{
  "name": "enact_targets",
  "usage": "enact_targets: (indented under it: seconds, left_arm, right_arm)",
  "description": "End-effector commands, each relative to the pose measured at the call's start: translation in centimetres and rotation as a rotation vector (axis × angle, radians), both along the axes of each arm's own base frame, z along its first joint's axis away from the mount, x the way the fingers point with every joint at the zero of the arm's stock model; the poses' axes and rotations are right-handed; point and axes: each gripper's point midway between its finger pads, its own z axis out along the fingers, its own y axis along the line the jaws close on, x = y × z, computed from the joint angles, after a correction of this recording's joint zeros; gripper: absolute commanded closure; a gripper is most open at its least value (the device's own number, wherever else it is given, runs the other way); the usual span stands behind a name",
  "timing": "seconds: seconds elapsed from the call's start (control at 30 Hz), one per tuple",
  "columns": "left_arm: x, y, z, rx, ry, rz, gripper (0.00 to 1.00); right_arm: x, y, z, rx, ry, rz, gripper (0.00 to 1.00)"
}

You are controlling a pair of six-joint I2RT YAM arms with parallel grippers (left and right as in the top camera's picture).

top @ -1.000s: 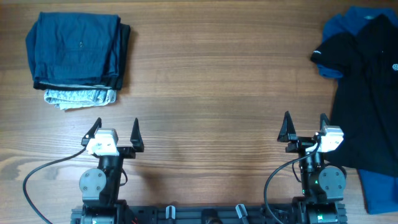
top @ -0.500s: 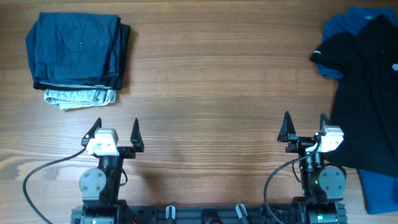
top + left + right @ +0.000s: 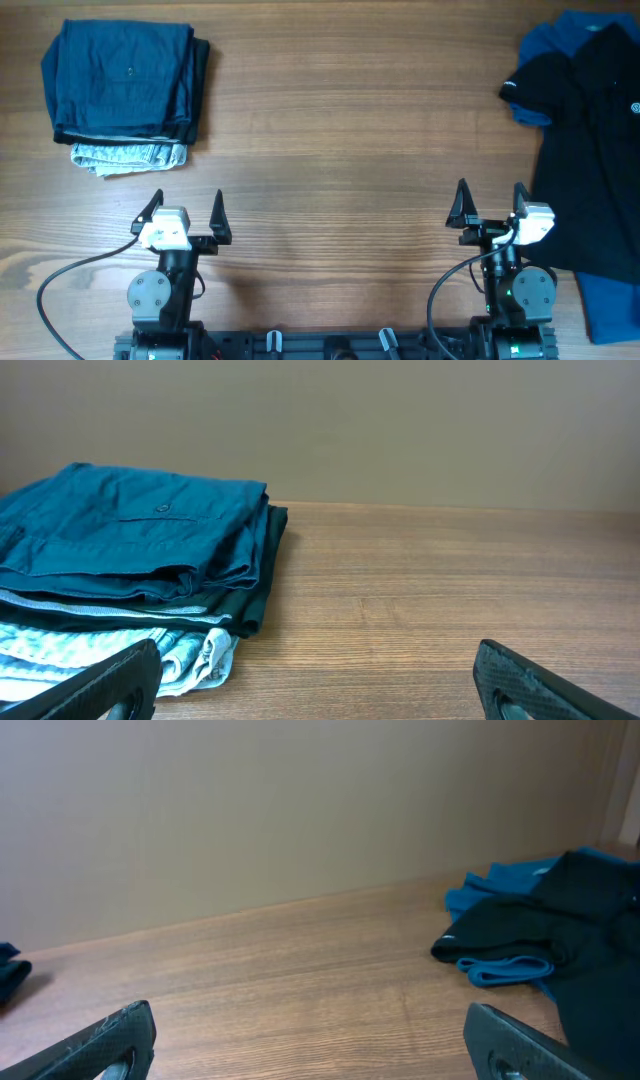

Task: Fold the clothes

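An unfolded black polo shirt (image 3: pixel 590 150) with small white chest lettering lies at the table's right edge, on top of a bright blue shirt (image 3: pixel 548 38). In the right wrist view the black shirt (image 3: pixel 560 925) and the blue shirt (image 3: pixel 495 885) show at the far right. My right gripper (image 3: pixel 490 205) stands open just left of the black shirt, nothing between its fingers. My left gripper (image 3: pixel 186 210) stands open near the front left, empty, just below a folded stack.
A stack of folded clothes (image 3: pixel 125 85), dark teal on top and a pale light-blue piece (image 3: pixel 128 156) at the bottom, sits at the back left; in the left wrist view the stack (image 3: pixel 130 560) fills the left. A black cable (image 3: pixel 70 275) curls by the left arm's base.
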Motion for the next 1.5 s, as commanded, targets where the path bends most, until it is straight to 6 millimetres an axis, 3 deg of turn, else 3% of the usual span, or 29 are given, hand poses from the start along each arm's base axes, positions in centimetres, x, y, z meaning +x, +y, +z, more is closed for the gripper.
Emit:
enact_targets:
  seconds: [0.0, 0.13, 0.37, 0.53, 0.6, 0.7, 0.83, 0.9, 0.97, 1.03, 1.1, 1.23, 1.27, 1.37, 1.47]
  left_arm:
    - [0.0, 0.0, -0.3, 0.019, 0.002, 0.002, 0.00]
    - [0.0, 0.0, -0.3, 0.019, 0.002, 0.002, 0.00]
    - [0.0, 0.0, -0.3, 0.019, 0.001, 0.002, 0.00]
    - [0.0, 0.0, -0.3, 0.019, 0.002, 0.002, 0.00]
    - [0.0, 0.0, -0.3, 0.019, 0.001, 0.002, 0.00]
    - [0.0, 0.0, -0.3, 0.019, 0.002, 0.002, 0.00]
    - [0.0, 0.0, -0.3, 0.019, 0.002, 0.002, 0.00]
    - [0.0, 0.0, -0.3, 0.019, 0.001, 0.002, 0.00]
    - [0.0, 0.0, -0.3, 0.019, 0.001, 0.002, 0.00]
    - [0.0, 0.0, -0.3, 0.019, 0.001, 0.002, 0.00]
    - [0.0, 0.0, -0.3, 0.019, 0.001, 0.002, 0.00]
    - [0.0, 0.0, -0.3, 0.019, 0.001, 0.002, 0.00]
    - [0.0, 0.0, -0.3, 0.019, 0.001, 0.002, 0.00]
    - [0.0, 0.0, -0.3, 0.019, 0.001, 0.002, 0.00]
    - [0.0, 0.0, -0.3, 0.019, 0.001, 0.002, 0.00]
  right_arm:
    - [-0.2, 0.2, 0.7, 0.038, 0.007, 0.010, 0.01]
    - [-0.7, 0.2, 2.4, 0.041, 0.035, 0.010, 0.00]
    - [-0.2, 1.0, 8.3, 0.041, 0.055, 0.054, 0.00]
    - [2.8, 1.2, 12.8, 0.021, 0.203, 0.060, 0.00]
    - [4.8, 1.2, 15.7, -0.020, 0.299, 0.060, 0.00]
    - [7.1, 0.9, 18.2, -0.086, 0.442, 0.047, 0.00]
    - [11.1, -1.3, 18.8, -0.115, 0.695, -0.021, 0.00]
    - [14.5, -3.5, 17.8, -0.099, 0.761, -0.072, 0.01]
    - [16.4, -5.2, 15.9, -0.087, 0.805, -0.112, 0.00]
    - [19.0, -7.8, 11.9, -0.055, 0.886, -0.158, 0.00]
    - [22.0, -8.7, 9.0, -0.049, 0.895, -0.168, 0.00]
    - [24.4, -10.2, 3.6, -0.072, 0.985, -0.215, 0.02]
    - [25.2, -10.3, 1.3, -0.071, 1.019, -0.211, 0.08]
    - [26.3, -10.9, -4.6, -0.083, 1.117, -0.226, 0.10]
    - [28.2, -11.4, -8.8, -0.089, 1.129, -0.231, 0.14]
